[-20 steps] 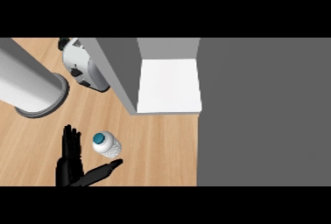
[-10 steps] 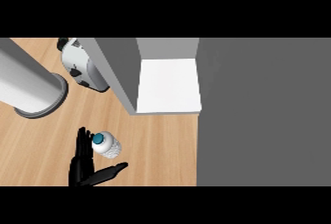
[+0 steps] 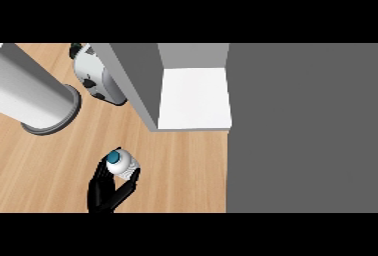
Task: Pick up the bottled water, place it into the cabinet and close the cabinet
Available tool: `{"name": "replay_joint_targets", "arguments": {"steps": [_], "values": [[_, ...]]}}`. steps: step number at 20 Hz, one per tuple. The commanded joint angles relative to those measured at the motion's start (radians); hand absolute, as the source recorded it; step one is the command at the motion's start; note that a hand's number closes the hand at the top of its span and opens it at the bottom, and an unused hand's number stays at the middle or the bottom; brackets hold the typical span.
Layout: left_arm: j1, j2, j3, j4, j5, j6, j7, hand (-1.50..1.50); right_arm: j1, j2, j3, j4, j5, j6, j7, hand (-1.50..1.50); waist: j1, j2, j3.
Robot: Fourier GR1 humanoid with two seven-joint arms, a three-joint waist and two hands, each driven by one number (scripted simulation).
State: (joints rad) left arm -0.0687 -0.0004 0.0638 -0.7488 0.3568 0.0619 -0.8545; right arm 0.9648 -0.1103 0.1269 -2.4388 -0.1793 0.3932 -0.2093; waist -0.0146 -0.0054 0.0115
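On the wooden counter point(image 3: 59, 165), low in the head view: left hand point(image 3: 103, 192) curled round the blue-capped water bottle point(image 3: 120, 163), fingers on both sides, below the open cabinet point(image 3: 193, 97).

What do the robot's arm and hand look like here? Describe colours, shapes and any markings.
Only the left hand shows, at the view's lower left. It is plain black all over, with slim, segmented fingers and a thumb. No markings or cables can be made out on it. Its forearm is cut off at the view's lower edge. The right hand is not in view.
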Motion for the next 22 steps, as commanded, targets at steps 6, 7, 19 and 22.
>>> {"name": "replay_joint_targets", "arguments": {"steps": [6, 7, 19, 22], "values": [[-0.105, 0.038, 0.049, 0.176, 0.087, -0.139, -0.059, 1.5, -0.028, 0.005, 0.014, -0.124, -0.038, -0.038, 0.089, -1.5, -0.003, 0.011, -0.015], [-0.132, 0.002, 0.05, 0.147, 0.097, -0.092, -0.044, 1.5, -0.003, -0.026, -0.027, -0.124, -0.067, -0.012, 0.082, -1.5, -0.006, 0.008, -0.014], [-0.079, 0.034, -0.096, 0.08, 0.013, -0.198, -0.062, 1.5, 0.015, -0.007, -0.006, -0.112, -0.034, -0.012, 0.042, -1.5, 0.0, 0.005, -0.012], [-0.087, 0.002, -0.13, 0.024, 0.033, -0.193, -0.018, 1.5, 0.051, -0.014, 0.0, -0.142, -0.061, 0.0, 0.053, -1.5, 0.002, 0.003, -0.012]]}}
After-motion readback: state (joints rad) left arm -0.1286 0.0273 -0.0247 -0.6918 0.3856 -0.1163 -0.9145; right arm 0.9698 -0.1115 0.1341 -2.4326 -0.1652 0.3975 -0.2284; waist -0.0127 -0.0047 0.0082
